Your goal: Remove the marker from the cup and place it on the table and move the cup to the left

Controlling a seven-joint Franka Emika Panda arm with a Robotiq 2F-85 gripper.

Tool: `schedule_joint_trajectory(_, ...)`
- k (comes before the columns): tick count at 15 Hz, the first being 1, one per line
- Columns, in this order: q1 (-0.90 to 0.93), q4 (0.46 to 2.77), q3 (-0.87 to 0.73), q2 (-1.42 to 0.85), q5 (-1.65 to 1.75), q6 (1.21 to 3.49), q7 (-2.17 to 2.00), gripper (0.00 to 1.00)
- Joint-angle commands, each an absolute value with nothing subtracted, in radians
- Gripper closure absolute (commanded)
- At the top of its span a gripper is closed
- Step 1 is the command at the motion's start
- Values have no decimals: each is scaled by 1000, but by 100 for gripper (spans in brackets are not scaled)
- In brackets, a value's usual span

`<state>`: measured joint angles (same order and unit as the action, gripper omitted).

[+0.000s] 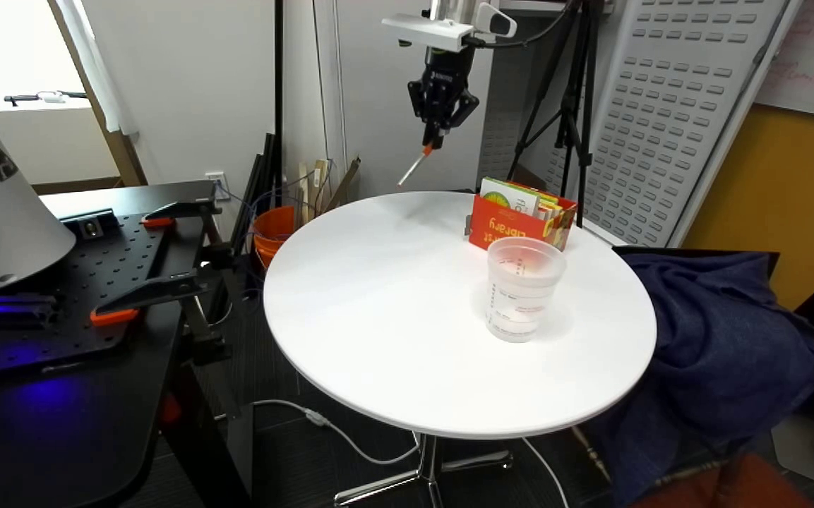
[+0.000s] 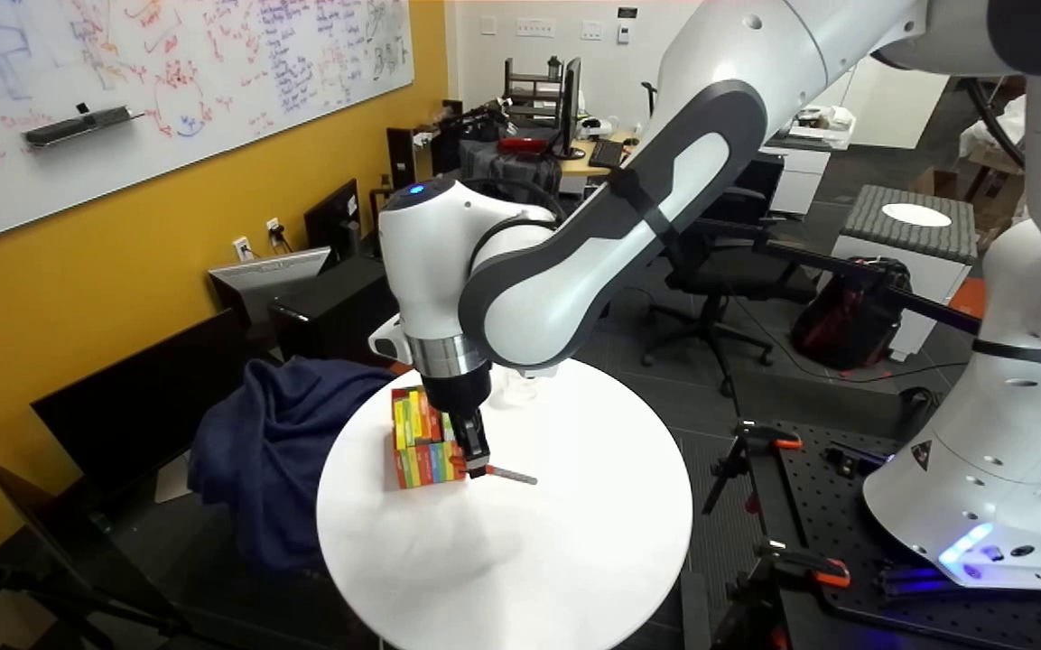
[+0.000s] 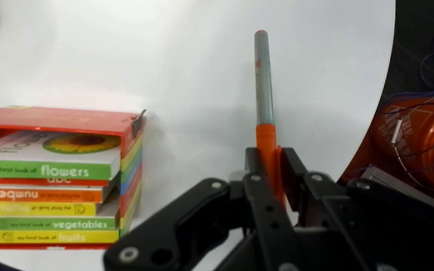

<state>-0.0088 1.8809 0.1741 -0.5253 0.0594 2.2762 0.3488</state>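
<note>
Cup (image 1: 523, 300) on table (image 1: 378, 310), before book box (image 1: 509, 226) in an exterior view, marker (image 3: 265, 113) in tool (image 3: 270, 151) above table

The arm (image 2: 610, 257) is masking much of the cup (image 2: 520, 390) in an exterior view.
In the wrist view, the gripper (image 3: 270, 152) is hiding part of the marker (image 3: 264, 84), and the left edge is cropping the box (image 3: 58, 117).

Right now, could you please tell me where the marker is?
In the wrist view, the marker is right of centre, gripped by its orange end in the claw, to the right of the box of books.
</note>
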Motion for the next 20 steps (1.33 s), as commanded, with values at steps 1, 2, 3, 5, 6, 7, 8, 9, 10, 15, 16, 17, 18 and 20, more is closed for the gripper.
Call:
schedule_joint_trajectory(1, 33, 1783, 140, -584, 75, 2172, 323, 96)
schedule_joint_trajectory(2, 37, 1768, 139, -594, 72, 2151, 326, 96)
schedule_joint_trajectory(3, 40, 1753, 137, -607, 74, 2134, 329, 96)
schedule_joint_trajectory(5, 45, 1725, 139, -626, 76, 2097, 334, 96)
schedule_joint_trajectory(6, 48, 1714, 137, -635, 78, 2086, 331, 90)
schedule_joint_trajectory(7, 49, 1704, 139, -642, 76, 2078, 334, 57)
schedule_joint_trajectory(8, 50, 1696, 139, -647, 76, 2071, 333, 56)
schedule_joint_trajectory(9, 50, 1689, 140, -651, 73, 2069, 334, 50)
schedule_joint_trajectory(10, 51, 1682, 140, -655, 74, 2066, 334, 41)
schedule_joint_trajectory(15, 58, 1681, 126, -644, 79, 2083, 298, 4)
schedule_joint_trajectory(16, 58, 1693, 121, -629, 76, 2093, 281, 0)
schedule_joint_trajectory(17, 57, 1703, 117, -618, 73, 2104, 267, 0)
schedule_joint_trajectory(18, 56, 1716, 112, -605, 70, 2112, 245, 0)
schedule_joint_trajectory(20, 50, 1746, 105, -572, 63, 2136, 214, 0)
